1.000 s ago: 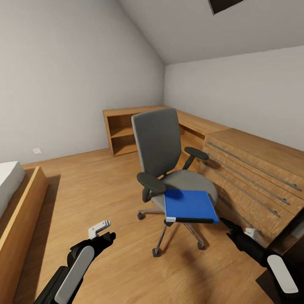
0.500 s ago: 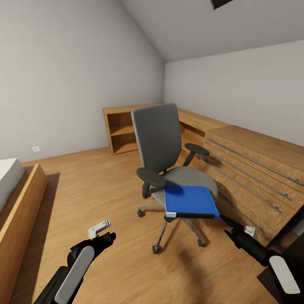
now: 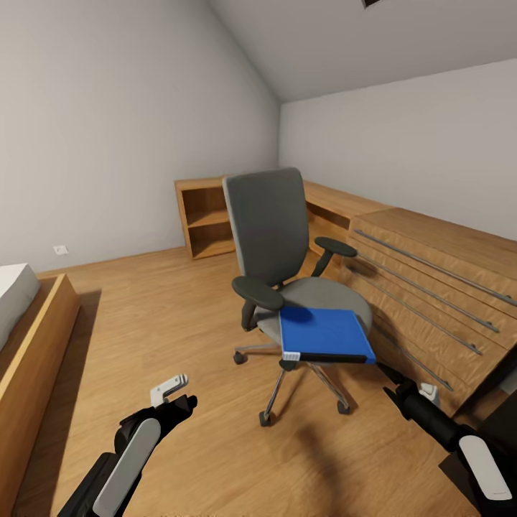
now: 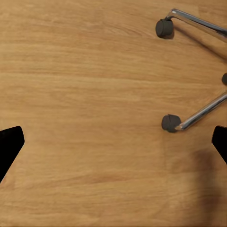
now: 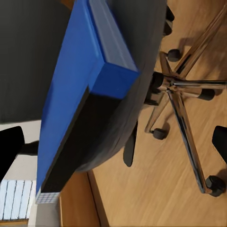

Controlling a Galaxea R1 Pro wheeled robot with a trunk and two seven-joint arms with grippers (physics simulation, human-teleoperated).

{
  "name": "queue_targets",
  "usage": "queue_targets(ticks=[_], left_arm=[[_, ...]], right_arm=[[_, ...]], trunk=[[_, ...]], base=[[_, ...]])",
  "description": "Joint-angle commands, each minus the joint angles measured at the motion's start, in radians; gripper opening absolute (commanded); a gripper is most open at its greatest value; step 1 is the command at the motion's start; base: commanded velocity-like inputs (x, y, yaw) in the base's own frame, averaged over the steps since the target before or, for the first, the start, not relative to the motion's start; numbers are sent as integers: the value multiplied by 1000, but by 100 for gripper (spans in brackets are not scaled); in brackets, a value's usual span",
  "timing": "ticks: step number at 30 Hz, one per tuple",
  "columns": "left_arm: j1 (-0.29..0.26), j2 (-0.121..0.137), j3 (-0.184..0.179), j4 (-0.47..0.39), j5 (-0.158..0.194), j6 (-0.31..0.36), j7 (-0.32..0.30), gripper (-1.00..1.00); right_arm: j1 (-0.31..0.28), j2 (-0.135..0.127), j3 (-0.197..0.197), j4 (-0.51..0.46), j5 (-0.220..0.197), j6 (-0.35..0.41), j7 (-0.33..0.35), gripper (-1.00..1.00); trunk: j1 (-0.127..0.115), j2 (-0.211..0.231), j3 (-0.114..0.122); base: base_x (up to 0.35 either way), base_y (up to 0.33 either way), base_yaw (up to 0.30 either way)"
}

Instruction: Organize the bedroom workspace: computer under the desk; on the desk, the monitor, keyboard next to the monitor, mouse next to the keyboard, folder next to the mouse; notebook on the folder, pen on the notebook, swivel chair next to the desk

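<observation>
Item, folder (image 3: 324,334): flat blue, lying on the seat of the swivel chair (image 3: 276,237), not yet moved to a desk; the chair is parked mid-floor beside the wooden cabinets (image 3: 431,287). Right gripper (image 3: 415,396) is held near the folder's dark edge, left gripper (image 3: 171,391) low over the floor; both jaws are spread and empty. Folder transfer is judged unstarted, with stacking and chair placement left.

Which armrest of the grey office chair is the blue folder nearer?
The black armrest towards the bed; the bright blue folder nearly touches it.
</observation>
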State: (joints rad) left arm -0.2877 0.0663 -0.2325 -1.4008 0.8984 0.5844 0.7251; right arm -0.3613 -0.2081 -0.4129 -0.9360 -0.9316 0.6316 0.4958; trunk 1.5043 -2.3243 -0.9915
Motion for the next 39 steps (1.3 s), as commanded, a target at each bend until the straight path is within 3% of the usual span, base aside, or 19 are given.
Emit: queue_targets(ticks=[1, 8, 24, 39], left_arm=[[-1, 1, -2, -1, 9, 0, 10, 100], [-1, 1, -2, 0, 9, 0, 10, 100], [-1, 5, -4, 47, 7, -1, 2, 100], [-1, 6, -4, 57, 5, 0, 2, 100]], right_arm=[[-1, 0, -4, 0, -8, 4, 0, 100], [-1, 2, -10, 2, -22, -21, 0, 100], [-1, 3, -8, 2, -25, -26, 2, 100], [-1, 3, -6, 4, -24, -26, 1, 100]], trunk=[[4, -8, -4], [31, -57, -26], [31, -57, -26], [31, -57, -26]], base=[[0, 0, 0], [0, 0, 0], [3, 0, 0], [123, 0, 0]])
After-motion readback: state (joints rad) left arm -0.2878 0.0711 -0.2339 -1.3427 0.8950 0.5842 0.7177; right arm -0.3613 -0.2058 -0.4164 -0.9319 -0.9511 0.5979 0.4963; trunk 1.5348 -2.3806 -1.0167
